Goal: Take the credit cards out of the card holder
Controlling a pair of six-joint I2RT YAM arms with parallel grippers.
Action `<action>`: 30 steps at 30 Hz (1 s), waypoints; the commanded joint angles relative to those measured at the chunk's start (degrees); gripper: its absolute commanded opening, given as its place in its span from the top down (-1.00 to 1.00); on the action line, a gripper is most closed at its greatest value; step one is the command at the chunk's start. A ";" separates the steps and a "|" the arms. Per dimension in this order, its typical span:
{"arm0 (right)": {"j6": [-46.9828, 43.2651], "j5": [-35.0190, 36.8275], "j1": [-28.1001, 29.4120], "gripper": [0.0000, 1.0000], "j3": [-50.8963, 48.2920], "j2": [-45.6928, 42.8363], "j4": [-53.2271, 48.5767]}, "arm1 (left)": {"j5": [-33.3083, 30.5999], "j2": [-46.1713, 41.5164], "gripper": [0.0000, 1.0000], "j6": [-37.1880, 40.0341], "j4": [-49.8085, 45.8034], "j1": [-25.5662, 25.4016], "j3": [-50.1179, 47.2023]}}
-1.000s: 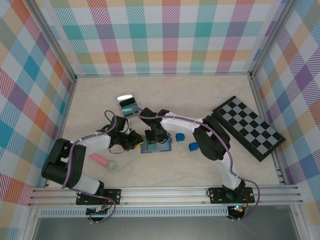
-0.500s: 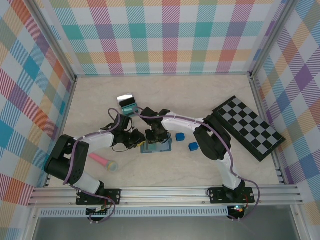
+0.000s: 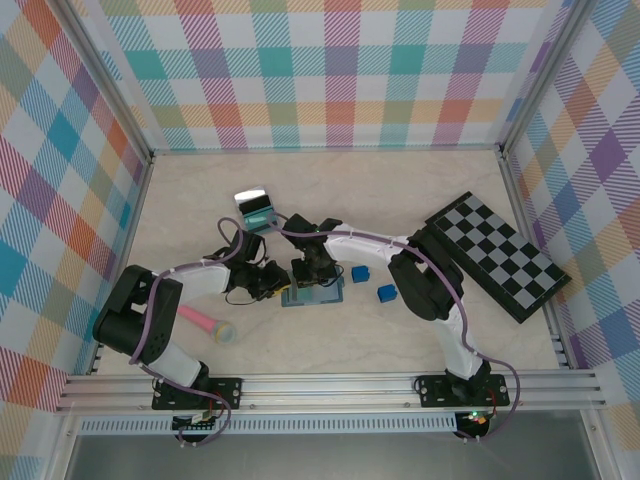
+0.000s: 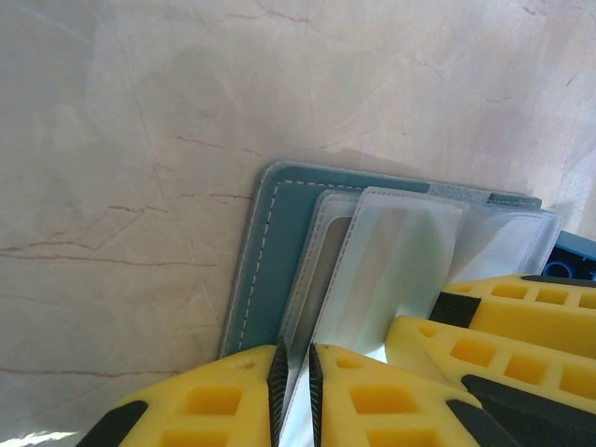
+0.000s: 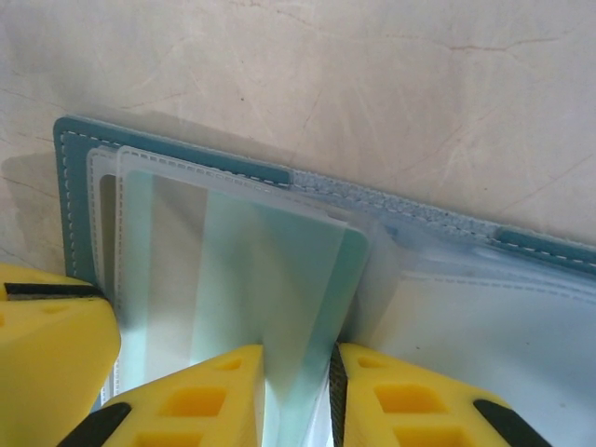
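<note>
The flat slate-blue folding card holder (image 3: 320,294) is lying open on the pale marble-patterned table (image 3: 420,200), a little left of the middle and just left of two small bright blue cubes (image 3: 360,273), with both arms meeting over it. The left gripper (image 4: 296,358) is working from the left side: its jaws are standing almost closed, not yet pinching the edge of a clear plastic sleeve (image 4: 391,251) inside the card holder. The right gripper (image 5: 298,358) is sitting just beside it, its jaws a little apart over a thin teal-green credit card (image 5: 279,279). The rest of the card is lying over or in the clear sleeve, and I cannot tell how much is free. The step in hand looks to be getting ready for the drawing-out. To do it well, the right arm should be pulling slowly and straight along the card's length, low and flat so the card is not bending or jamming at the sleeve mouth, while the left arm is pinning the sleeve firmly. If the whole card holder is sliding along with the card, the pull is too fast or the anchoring pinch is too light.
</note>
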 commanded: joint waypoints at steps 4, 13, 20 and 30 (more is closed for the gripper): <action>0.37 -2.67 -0.13 0.53 -2.65 2.09 0.28 | 2.76 2.53 0.64 0.44 1.42 -0.83 0.21; 0.89 -5.33 -0.57 0.52 -4.13 1.44 2.42 | 6.08 3.40 0.64 0.20 4.53 -0.83 -0.16; 1.01 -6.64 -0.74 0.52 -4.84 0.83 3.53 | 7.46 3.07 0.63 0.10 5.69 -0.83 -0.20; 1.74 -7.88 -1.41 0.52 -6.16 -0.92 5.07 | 6.56 0.32 0.81 1.02 5.20 -0.83 -0.51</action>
